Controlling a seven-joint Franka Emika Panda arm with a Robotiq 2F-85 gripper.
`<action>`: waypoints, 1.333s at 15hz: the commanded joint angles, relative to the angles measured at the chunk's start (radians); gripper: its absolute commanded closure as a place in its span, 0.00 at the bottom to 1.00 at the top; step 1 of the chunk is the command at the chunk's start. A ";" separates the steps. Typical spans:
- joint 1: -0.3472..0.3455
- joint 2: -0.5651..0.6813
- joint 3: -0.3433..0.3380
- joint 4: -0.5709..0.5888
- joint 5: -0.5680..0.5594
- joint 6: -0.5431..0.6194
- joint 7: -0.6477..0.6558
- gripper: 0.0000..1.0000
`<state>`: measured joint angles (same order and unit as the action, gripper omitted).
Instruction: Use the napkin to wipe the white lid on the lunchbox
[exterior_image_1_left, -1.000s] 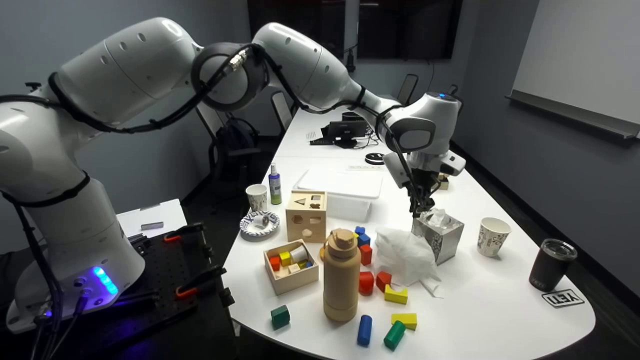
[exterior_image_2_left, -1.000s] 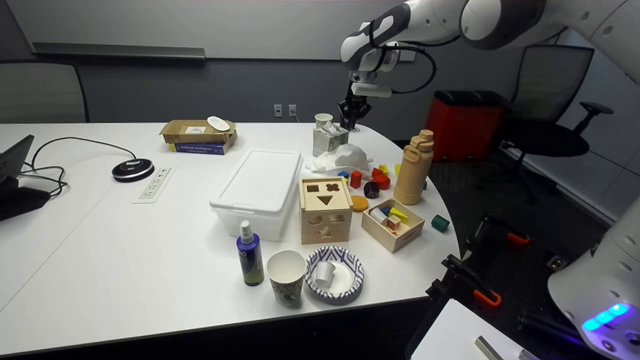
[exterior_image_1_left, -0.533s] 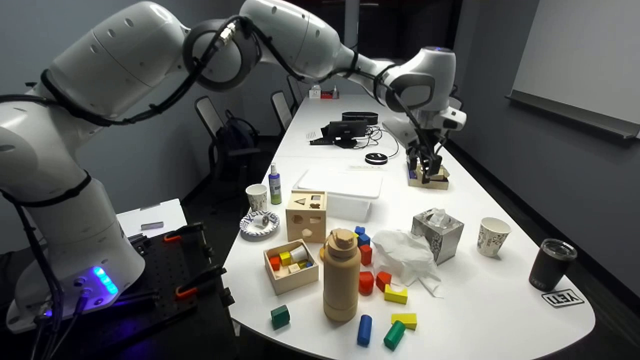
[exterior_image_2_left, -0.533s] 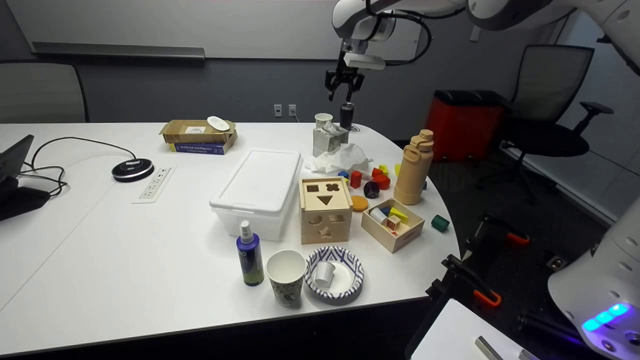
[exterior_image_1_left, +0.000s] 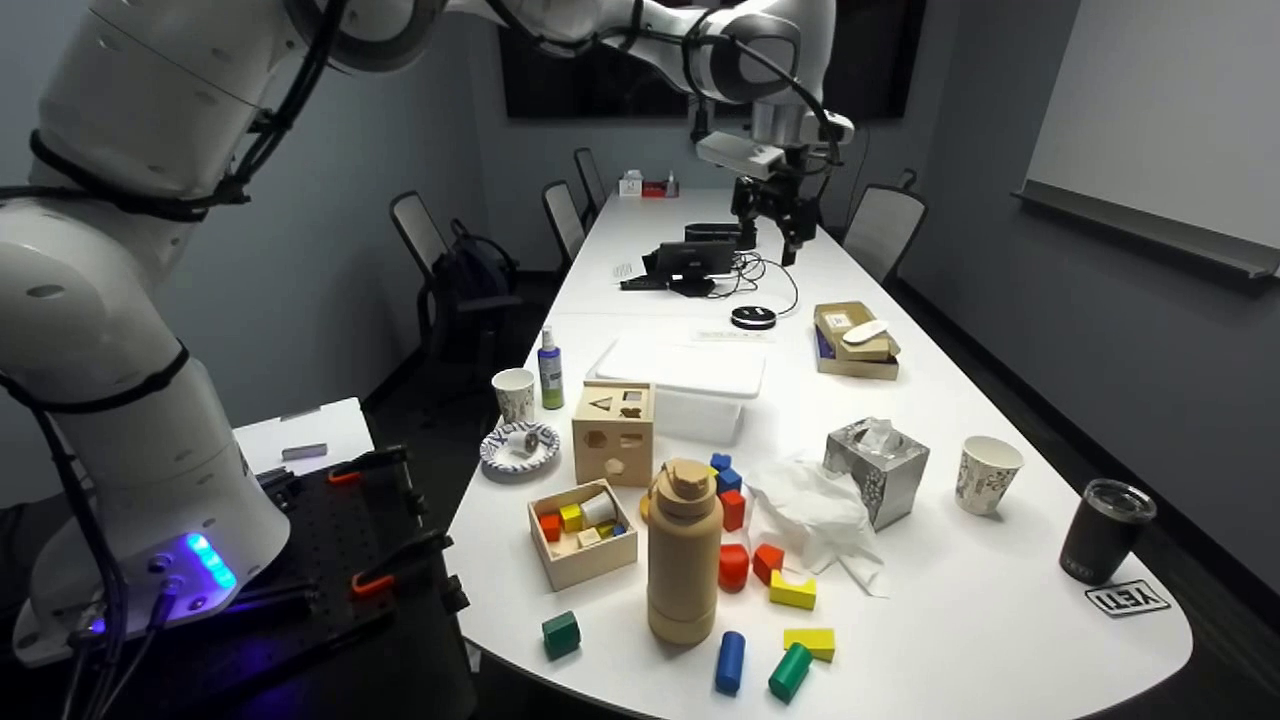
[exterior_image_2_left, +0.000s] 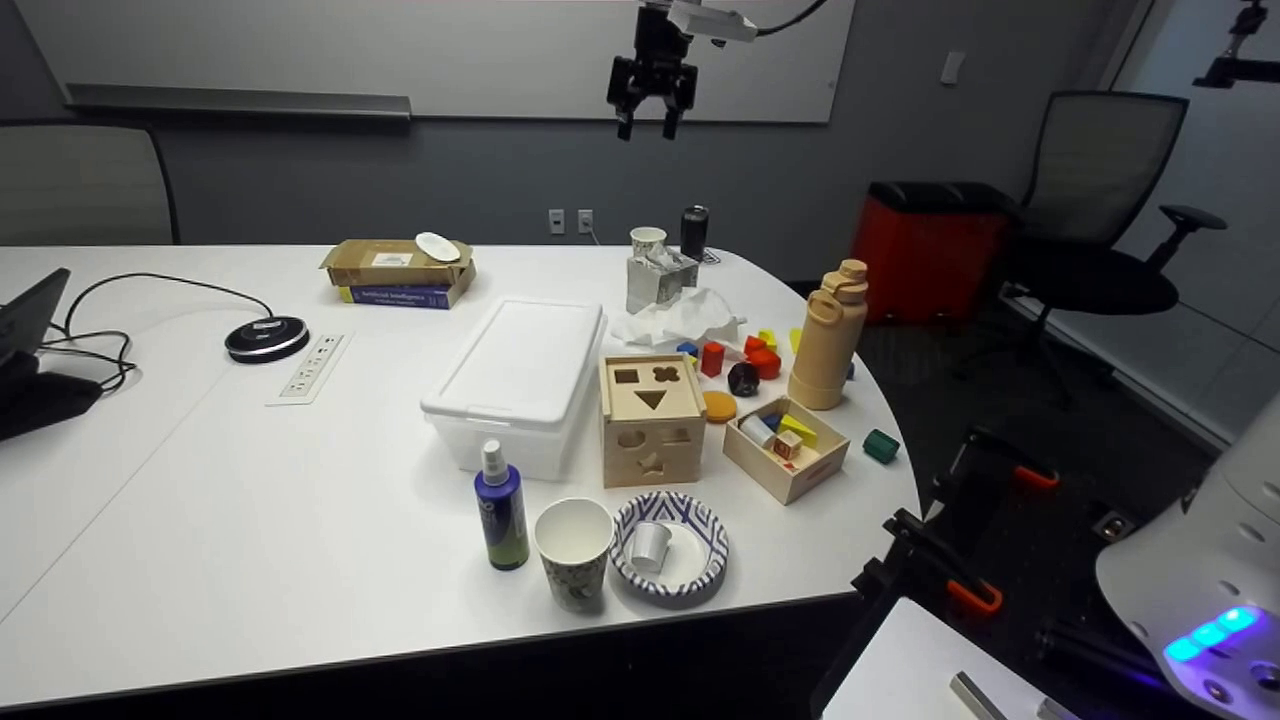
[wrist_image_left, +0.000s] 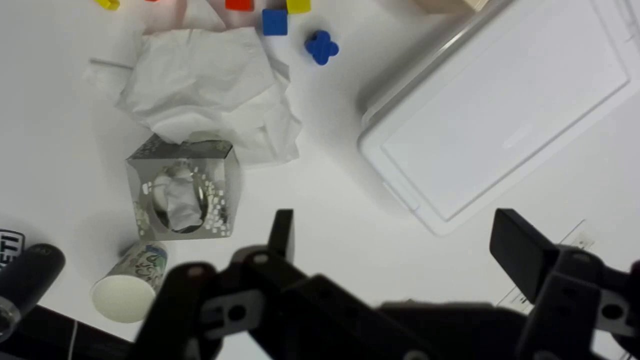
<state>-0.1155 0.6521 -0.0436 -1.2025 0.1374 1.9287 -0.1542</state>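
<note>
My gripper (wrist_image_left: 394, 230) is spread wide, its two black fingers (wrist_image_left: 522, 252) well apart along the bottom of the wrist view, with bare white table (wrist_image_left: 320, 235) showing between them. In both exterior views I hang high over the table, near the top of the frame.

The napkin (wrist_image_left: 200, 85), white and crumpled, lies on the table at the upper left of the wrist view, right beside the silver tissue box (wrist_image_left: 217, 205). From here I can't quite tell whether its edge touches the box or only overlaps it in my sight. A tissue (wrist_image_left: 182, 202) shows in the box's round opening.

The lunchbox (exterior_image_2_left: 548, 455) fills the right of the wrist view and sits mid-frame in an exterior view, its white lid (wrist_image_left: 500, 115) on top. Between it and the napkin I see a strip of table and, near the top of the wrist view, a blue four-lobed block (wrist_image_left: 322, 48).

Low in the middle of an exterior view stands a tan bottle (exterior_image_1_left: 684, 565), with a wooden tray (exterior_image_1_left: 592, 568) of blocks to its left and a wooden shape cube (exterior_image_1_left: 612, 428) above that, near the lunchbox. At the right of the same frame are a patterned paper cup (exterior_image_1_left: 987, 478) and a black tumbler (exterior_image_1_left: 1105, 530). A spray bottle (exterior_image_2_left: 502, 525) stands at the lower middle of an exterior view.
</note>
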 joint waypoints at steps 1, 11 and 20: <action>0.036 -0.168 0.033 -0.224 -0.052 -0.020 -0.035 0.00; 0.100 -0.295 0.062 -0.472 -0.147 -0.038 -0.029 0.00; 0.098 -0.246 0.063 -0.435 -0.135 -0.028 -0.016 0.00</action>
<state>-0.0156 0.4061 0.0171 -1.6391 0.0035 1.9034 -0.1710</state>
